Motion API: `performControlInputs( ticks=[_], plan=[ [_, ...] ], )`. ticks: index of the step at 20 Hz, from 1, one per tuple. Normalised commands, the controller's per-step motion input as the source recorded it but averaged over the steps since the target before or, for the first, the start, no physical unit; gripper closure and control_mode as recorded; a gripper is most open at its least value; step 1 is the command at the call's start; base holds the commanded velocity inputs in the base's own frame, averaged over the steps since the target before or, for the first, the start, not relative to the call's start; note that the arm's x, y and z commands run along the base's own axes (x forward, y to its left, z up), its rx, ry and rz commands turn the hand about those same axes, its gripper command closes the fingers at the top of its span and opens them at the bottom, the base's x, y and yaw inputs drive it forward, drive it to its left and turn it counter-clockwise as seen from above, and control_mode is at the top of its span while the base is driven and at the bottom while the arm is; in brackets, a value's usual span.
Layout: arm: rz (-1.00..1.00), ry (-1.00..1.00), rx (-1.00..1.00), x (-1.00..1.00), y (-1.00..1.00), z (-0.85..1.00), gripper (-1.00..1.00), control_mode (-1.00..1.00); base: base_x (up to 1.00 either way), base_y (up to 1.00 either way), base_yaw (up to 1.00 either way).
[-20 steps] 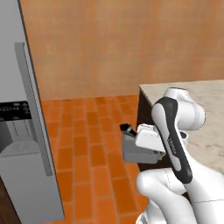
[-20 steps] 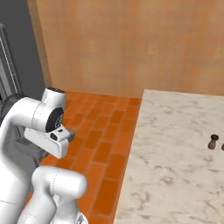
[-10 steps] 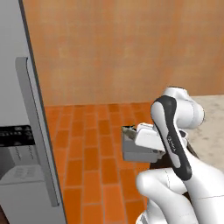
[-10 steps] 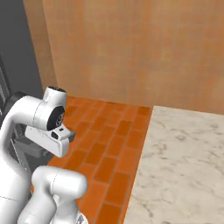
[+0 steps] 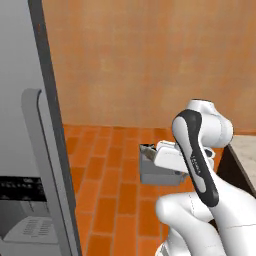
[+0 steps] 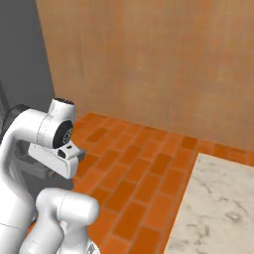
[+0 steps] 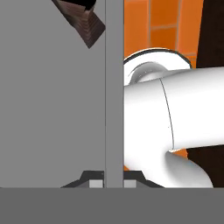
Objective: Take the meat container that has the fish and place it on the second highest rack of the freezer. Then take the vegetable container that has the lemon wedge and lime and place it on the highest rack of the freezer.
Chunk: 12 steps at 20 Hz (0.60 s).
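So the gripper (image 7: 113, 178) is clamped on the grey container (image 5: 159, 171). In the hand view the two fingertips (image 7: 94, 179) sit tight against either side of its thin wall, which runs straight up the middle of that view. A brown chunk of something (image 7: 85, 22) sits at the top inside the container, but I honestly can't tell if it's the fish or not.

From the left base view the container hangs out in front of the folded arm, held over the orange brick floor (image 5: 113, 188), not resting on anything. Its top looks open, and the contents are too hidden there to make out.

Off to the left is the grey fridge/freezer (image 5: 25, 150), door open, with a long vertical handle (image 5: 44, 165) and a dispenser panel (image 5: 22, 210) low on the door. There's a dark strip with tiny light markings on that panel, but it's too small and blurry to read.

In the right base view, a marble counter (image 6: 213, 208) sits at the lower right, well away from the container. Tan wall (image 6: 163, 64) behind everything.
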Motion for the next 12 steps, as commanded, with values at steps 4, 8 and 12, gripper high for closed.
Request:
performControlInputs(
  ticks=[4,8,12],
  plan=[
    [0.00,0.00,0.00,0.00,0.00,0.00,1.00,1.00,1.00,-0.03,0.38],
    [0.00,0.00,0.00,0.00,0.00,0.00,1.00,1.00,1.00,0.00,0.45],
    [0.00,0.00,0.00,0.00,0.00,0.00,1.00,1.00,0.88,-0.03,0.65]
  ],
)
